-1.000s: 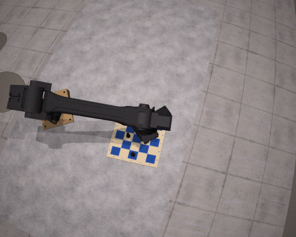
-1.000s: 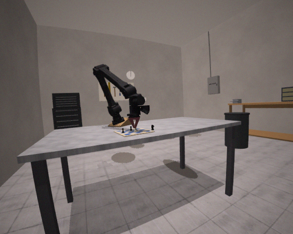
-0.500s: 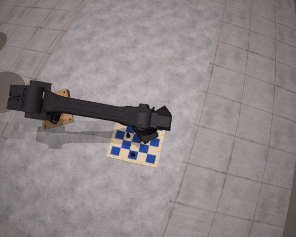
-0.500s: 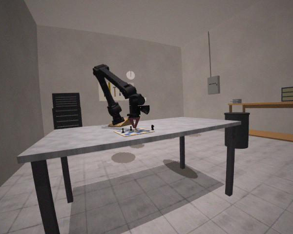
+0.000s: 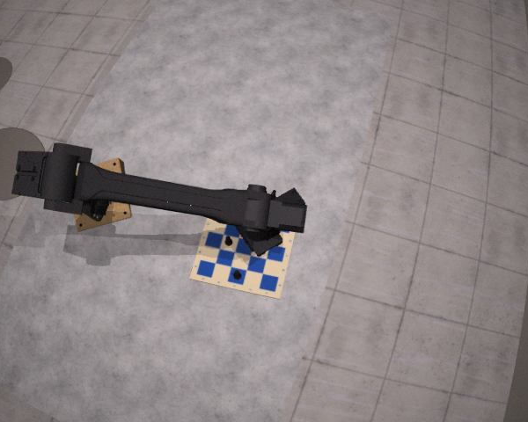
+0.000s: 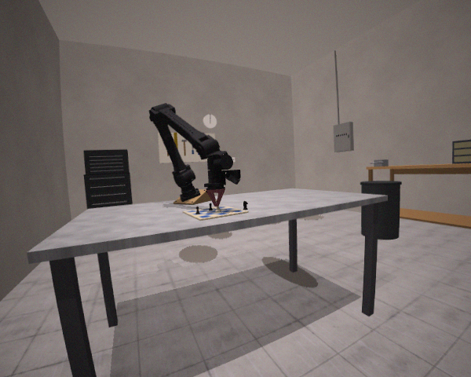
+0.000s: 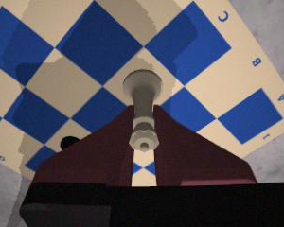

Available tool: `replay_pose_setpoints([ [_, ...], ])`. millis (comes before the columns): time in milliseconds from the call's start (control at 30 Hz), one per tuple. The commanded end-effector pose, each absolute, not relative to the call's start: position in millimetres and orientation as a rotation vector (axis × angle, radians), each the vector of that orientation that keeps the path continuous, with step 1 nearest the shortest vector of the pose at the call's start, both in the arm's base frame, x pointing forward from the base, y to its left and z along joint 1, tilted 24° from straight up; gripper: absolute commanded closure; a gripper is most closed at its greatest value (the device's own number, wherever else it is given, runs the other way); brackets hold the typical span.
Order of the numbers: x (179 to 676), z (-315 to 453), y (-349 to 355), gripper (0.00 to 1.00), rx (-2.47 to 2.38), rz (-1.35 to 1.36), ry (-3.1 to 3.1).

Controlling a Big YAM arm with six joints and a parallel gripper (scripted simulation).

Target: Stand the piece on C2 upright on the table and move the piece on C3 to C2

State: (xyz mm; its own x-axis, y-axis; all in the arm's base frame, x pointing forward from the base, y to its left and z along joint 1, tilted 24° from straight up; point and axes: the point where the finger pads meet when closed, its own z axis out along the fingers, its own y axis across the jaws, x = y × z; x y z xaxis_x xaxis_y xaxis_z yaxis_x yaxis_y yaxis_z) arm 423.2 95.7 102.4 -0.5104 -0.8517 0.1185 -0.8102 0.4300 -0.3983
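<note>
The blue and cream chessboard lies on the table in front of the arm's base, and it also shows in the side view. My gripper is shut on a pale queen, held upright by its neck, just above the board's middle. I cannot tell which square lies under it. In the overhead view the gripper covers the queen. A black knight stands upright on the table just right of the board. Two black pieces stand on the board.
The arm's wooden mount sits at the back left of the board. The board's edge letters run along its right side in the wrist view. A dark piece shows beside the left finger.
</note>
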Motion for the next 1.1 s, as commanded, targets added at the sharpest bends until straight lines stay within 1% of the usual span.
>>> replay_pose_setpoints([
  [0, 432.0, 114.2, 92.7, 1.0, -1.465, -0.626, 2.547],
  [533, 430.4, 99.2, 90.8, 1.0, -1.488, -0.625, 2.566],
  [667, 436.6, 110.0, 92.8, 1.0, -1.465, -0.627, 2.548],
  [1067, 434.1, 105.4, 91.6, 1.0, -1.476, -0.626, 2.557],
])
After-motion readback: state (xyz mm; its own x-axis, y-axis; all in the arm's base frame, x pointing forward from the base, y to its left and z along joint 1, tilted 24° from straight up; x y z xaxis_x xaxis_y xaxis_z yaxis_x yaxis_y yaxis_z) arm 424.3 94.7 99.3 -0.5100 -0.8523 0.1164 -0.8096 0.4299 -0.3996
